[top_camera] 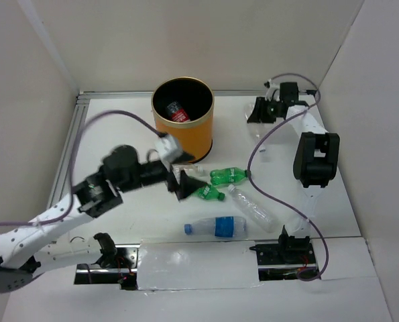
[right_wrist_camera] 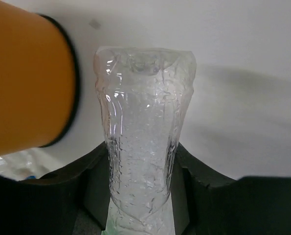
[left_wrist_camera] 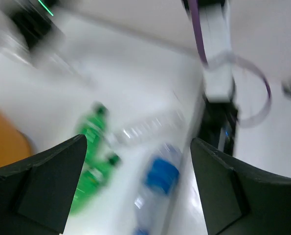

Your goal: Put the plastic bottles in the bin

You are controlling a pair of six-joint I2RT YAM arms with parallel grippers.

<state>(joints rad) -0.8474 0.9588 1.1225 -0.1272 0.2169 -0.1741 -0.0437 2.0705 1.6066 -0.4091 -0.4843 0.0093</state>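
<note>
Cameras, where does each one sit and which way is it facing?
Top external: overhead from the near edge, looking down on the table; left arm and right arm show.
Left wrist: blurred, looks past the open left gripper at two green bottles and the blue-label bottle.
Right wrist: looks along the right gripper, shut on a clear bottle, the bin at image left.
Shared: top and left wrist both show the green bottles; top and right wrist, the bin.

White-shelled left arm (top_camera: 38,228) and white-shelled right arm (top_camera: 316,157) both carry bulky black joint housings; a thin purple cable (top_camera: 112,115) loops along each; left gripper (left_wrist_camera: 138,186) and right gripper (right_wrist_camera: 143,196) have matte black, angular fingers (left_wrist_camera: 52,181).
</note>
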